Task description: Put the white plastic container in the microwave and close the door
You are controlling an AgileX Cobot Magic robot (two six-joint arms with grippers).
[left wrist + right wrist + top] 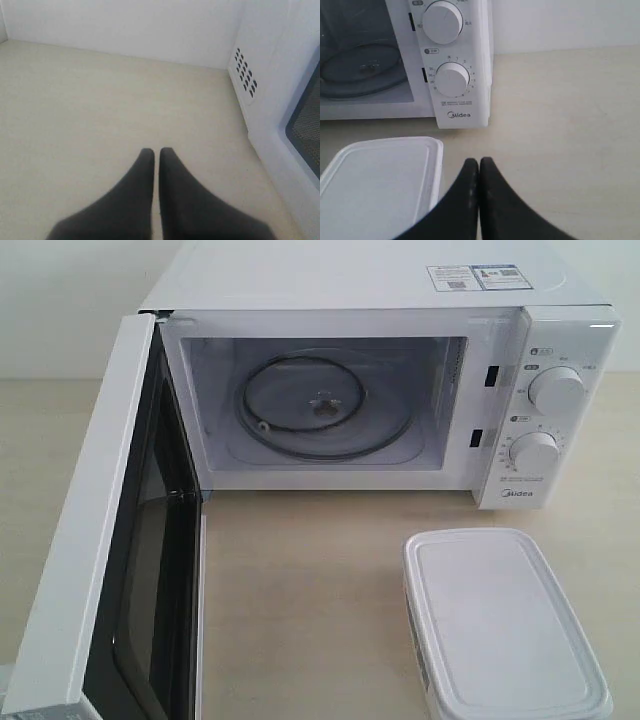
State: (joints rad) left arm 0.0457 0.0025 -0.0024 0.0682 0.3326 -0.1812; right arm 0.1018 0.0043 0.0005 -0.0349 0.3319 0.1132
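The white plastic container (505, 625) rests lidded on the table in front of the microwave (370, 390), below its dials. The door (110, 540) hangs wide open toward the camera at the left, and the cavity holds only the glass turntable (320, 405). Neither gripper shows in the exterior view. In the right wrist view my right gripper (479, 161) is shut and empty, just beside the container (380, 185) and short of the microwave's dial panel (451, 60). My left gripper (157, 151) is shut over bare table, with the microwave's vented side (245, 75) and the door's window (307, 122) to one side.
A white wall (125, 25) runs behind the beige table (300, 590). The open door's inner black frame (160, 570) sticks out along the table's left part. Stickers (478, 276) lie on the microwave's top.
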